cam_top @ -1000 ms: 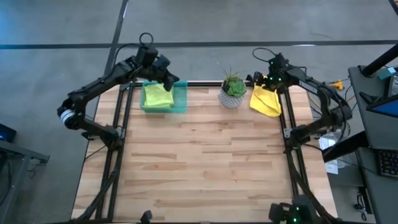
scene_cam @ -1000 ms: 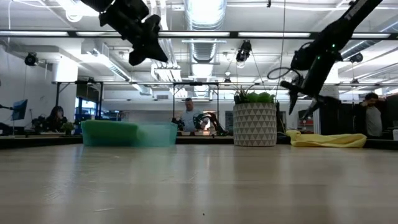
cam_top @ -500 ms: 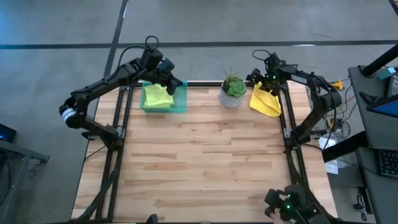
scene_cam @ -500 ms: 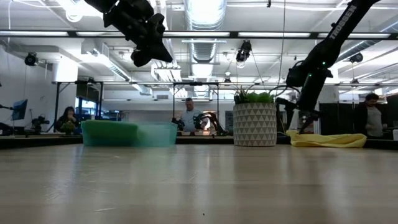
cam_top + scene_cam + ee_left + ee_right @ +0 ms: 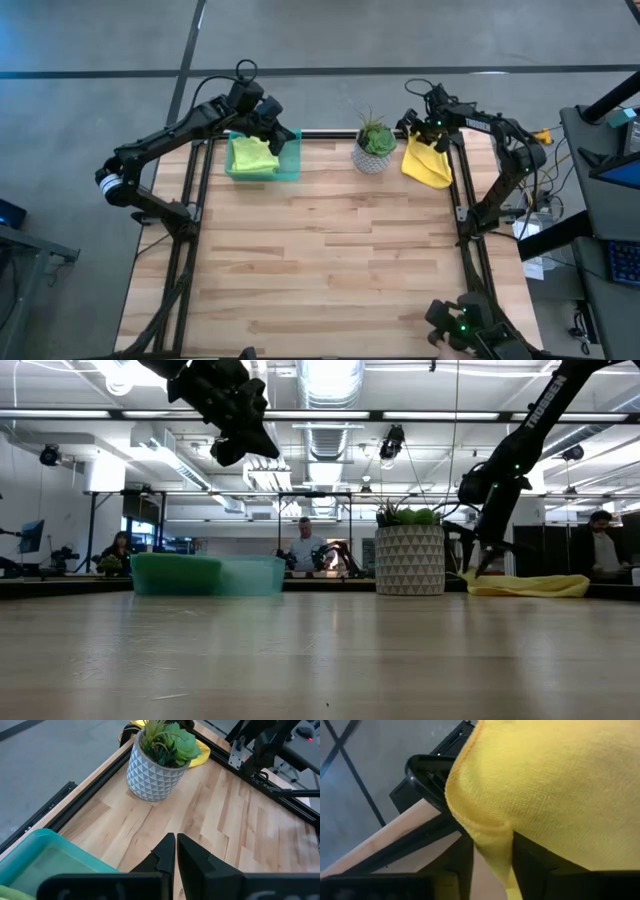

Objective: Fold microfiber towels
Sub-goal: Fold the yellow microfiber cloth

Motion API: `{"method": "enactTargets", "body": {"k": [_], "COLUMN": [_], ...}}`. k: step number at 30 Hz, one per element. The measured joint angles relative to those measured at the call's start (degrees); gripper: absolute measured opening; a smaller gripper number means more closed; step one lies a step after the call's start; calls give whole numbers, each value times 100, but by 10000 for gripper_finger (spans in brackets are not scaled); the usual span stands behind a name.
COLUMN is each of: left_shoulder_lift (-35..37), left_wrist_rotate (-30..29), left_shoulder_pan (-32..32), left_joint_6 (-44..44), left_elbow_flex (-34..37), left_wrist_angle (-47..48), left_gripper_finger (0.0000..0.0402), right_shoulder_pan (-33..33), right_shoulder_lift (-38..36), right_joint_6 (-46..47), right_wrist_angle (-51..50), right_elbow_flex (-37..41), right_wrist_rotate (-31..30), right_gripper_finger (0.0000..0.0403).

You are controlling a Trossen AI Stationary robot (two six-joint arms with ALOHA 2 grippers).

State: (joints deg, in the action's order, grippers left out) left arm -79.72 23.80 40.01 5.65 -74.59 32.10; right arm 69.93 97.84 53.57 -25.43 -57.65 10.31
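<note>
Descending over the last second, the right claw (image 5: pixel 428 133) in the high view now sits on the yellow towel (image 5: pixel 428 163), at the edge of it just beside the potted plant (image 5: pixel 375 146), where a second ago it hung over the same spot; the left claw (image 5: pixel 283 135) hovers over the green tray (image 5: pixel 290 165) on the plant's other side, above the lime green towel (image 5: pixel 252 154) lying in it, barely shifted. At table level, the right claw (image 5: pixel 486 566) has dropped from well above the yellow towel (image 5: pixel 528 586) to touch its end nearest the plant (image 5: pixel 409 559), while the left claw (image 5: pixel 250 445) stays high over the tray (image 5: pixel 208 574). From the left wrist, the left claw's fingers (image 5: pixel 165 851) are pressed shut and empty, the plant (image 5: pixel 159 761) ahead of them. From the right wrist, a fold of yellow towel (image 5: pixel 545 785) runs down between the right claw's fingers (image 5: pixel 527 857), which are closing around it (the pinch looks close to made, not yet firm). That suggests the pick-up is under way; folding of this towel has not begun, since it lies rumpled at the table's (image 5: pixel 330 250) corner.
</note>
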Motion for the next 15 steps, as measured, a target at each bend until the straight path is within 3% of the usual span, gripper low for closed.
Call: {"method": "enactTargets", "body": {"k": [7, 15], "left_shoulder_lift": [0, 0], "left_wrist_rotate": [-1, -1], "left_shoulder_pan": [2, -3], "left_joint_6": [-22, -26], "left_elbow_flex": [0, 0], "left_wrist_angle": [-17, -24], "left_gripper_finger": [4, 4], "right_shoulder_pan": [0, -70], "right_shoulder_lift": [-222, -1287], "right_joint_6": [-371, -973], "right_wrist_angle": [63, 45], "right_elbow_flex": [0, 0], "right_wrist_rotate": [-85, -357], "right_gripper_finger": [18, 9]}}
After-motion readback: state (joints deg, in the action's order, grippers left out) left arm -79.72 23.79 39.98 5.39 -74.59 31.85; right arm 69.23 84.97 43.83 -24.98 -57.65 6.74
